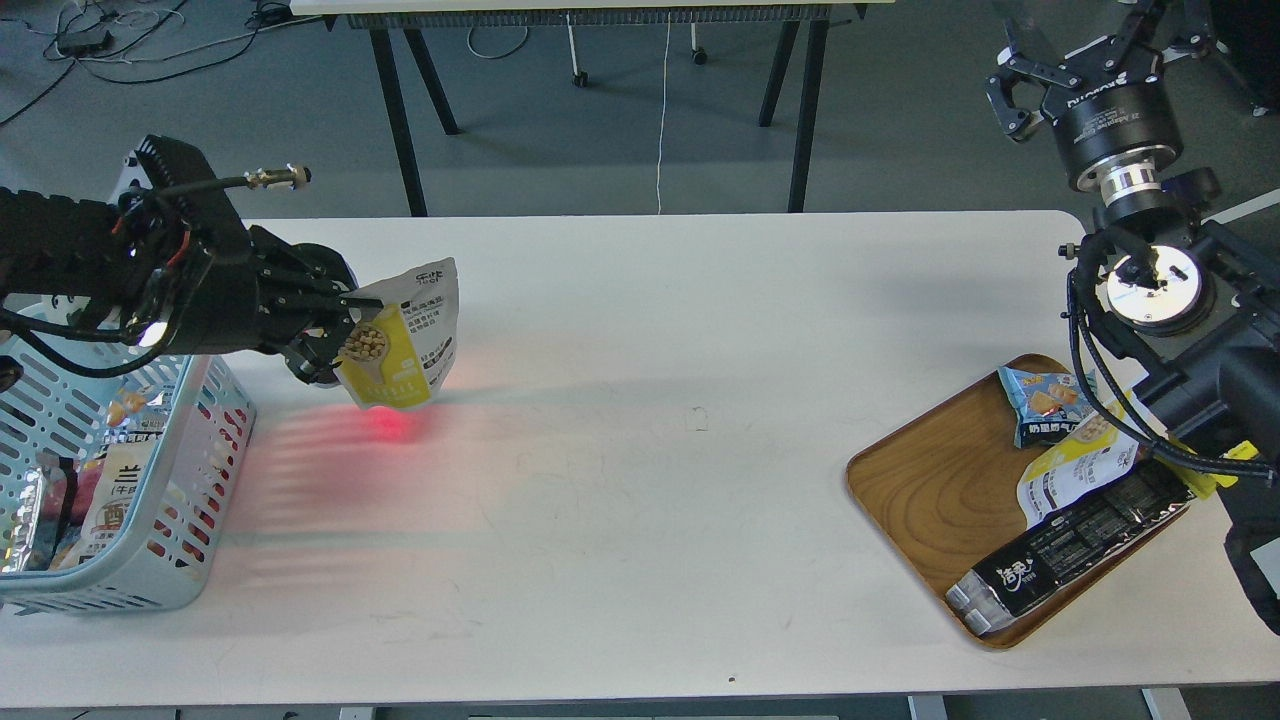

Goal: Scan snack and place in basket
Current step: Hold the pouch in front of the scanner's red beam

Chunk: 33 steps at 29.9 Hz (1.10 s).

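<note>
My left arm (60, 270) is black and boxy, with a ribbed block, thin black cables, a red wire and a brass-tipped rod on top. My right arm (1180, 300) is black too, with a silver ring, a round silver cap, white lettering on the wrist and looping black cables.

snack (405, 335): yellow-white pouch, upright (held above table) | basket (215, 500): pale blue, far left

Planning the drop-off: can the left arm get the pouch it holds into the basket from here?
Probably yes. The left tool holds the snack pouch just right of the pale blue basket, whose top is open, with nothing between them.
</note>
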Each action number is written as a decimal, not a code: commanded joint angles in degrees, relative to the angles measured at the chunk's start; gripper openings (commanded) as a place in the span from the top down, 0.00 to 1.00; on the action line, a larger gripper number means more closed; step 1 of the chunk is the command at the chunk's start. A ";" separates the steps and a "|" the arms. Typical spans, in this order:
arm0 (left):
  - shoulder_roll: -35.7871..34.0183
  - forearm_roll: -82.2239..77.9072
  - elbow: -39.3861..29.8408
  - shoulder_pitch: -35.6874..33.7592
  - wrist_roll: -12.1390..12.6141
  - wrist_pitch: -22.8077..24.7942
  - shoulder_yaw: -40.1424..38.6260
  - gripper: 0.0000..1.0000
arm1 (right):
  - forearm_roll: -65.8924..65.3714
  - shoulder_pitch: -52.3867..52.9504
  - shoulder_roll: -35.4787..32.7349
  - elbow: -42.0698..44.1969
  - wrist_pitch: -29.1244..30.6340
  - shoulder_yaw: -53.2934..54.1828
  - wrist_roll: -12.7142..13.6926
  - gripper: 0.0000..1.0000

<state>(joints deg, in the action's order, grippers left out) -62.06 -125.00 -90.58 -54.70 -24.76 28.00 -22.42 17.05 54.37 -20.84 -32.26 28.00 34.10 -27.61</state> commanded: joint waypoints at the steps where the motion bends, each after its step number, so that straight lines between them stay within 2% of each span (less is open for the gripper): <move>1: -0.08 0.00 -0.03 -0.06 -0.11 0.00 0.01 1.00 | 0.00 0.56 -0.08 0.00 0.00 0.00 0.02 0.01; 20: -1.57 0.00 -3.02 0.12 -0.46 0.00 0.10 1.00 | 0.00 0.65 -0.08 0.00 0.00 0.00 0.02 0.01; 33: -1.31 0.00 -2.14 0.21 -0.11 0.00 0.09 1.00 | 0.00 0.83 0.01 0.00 0.00 0.00 0.02 0.01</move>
<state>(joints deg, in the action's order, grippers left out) -63.59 -125.00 -93.14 -54.58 -24.92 28.00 -22.41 17.05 55.17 -20.83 -32.26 28.00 34.09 -27.59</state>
